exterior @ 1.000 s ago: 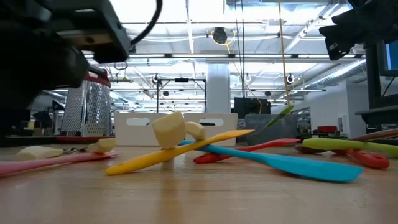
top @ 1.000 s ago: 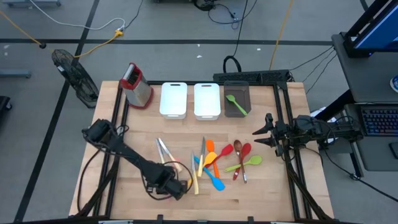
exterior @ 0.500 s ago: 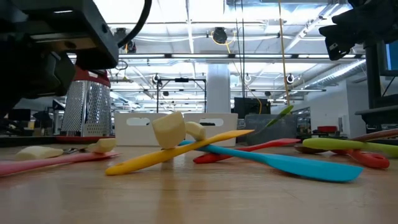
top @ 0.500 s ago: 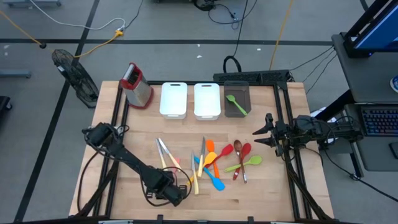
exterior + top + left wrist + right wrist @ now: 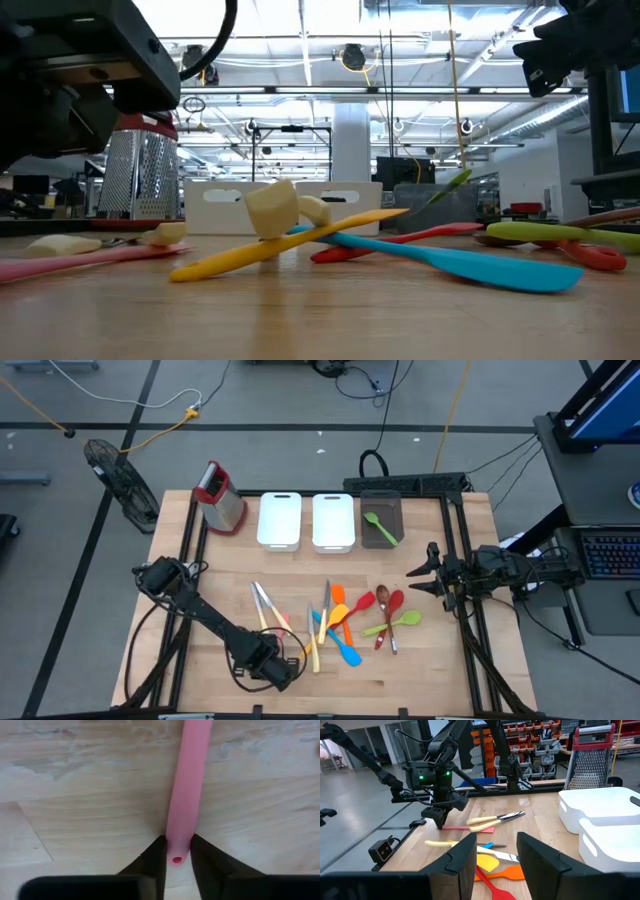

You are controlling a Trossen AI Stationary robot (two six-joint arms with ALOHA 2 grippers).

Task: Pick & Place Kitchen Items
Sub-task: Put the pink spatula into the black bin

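Observation:
A pink utensil (image 5: pixel 185 795) lies flat on the wooden table, its handle end with a small hole (image 5: pixel 176 860) near the front left. My left gripper (image 5: pixel 276 664) points down over that end, shut on it; the right wrist view shows this gripper (image 5: pixel 440 822) on the pink handle (image 5: pixel 467 827). More utensils lie mid-table: yellow-handled knives (image 5: pixel 262 603), an orange spatula (image 5: pixel 338 610), a blue spatula (image 5: pixel 346 651), red spoons (image 5: pixel 390 608) and a green spoon (image 5: pixel 396 622). My right gripper (image 5: pixel 420 572) waits open and level at the table's right edge. My left gripper pinches the pink utensil's handle at its free end (image 5: pixel 179 851), one finger (image 5: pixel 155 857) on each long side. The fingers come from above, pointing down, and stand across the handle. The utensil lies flat on the table.
Two white bins (image 5: pixel 279 520) (image 5: pixel 332 520) and a dark bin (image 5: pixel 380 520) holding a green spoon stand along the far edge. A red-topped metal grater (image 5: pixel 220 497) stands at the far left. Bare wood lies at the near left and near right.
My left gripper has sunk toward the table and shifted a little toward the near edge, over the pink handle's end. The utensils have stayed where they were.

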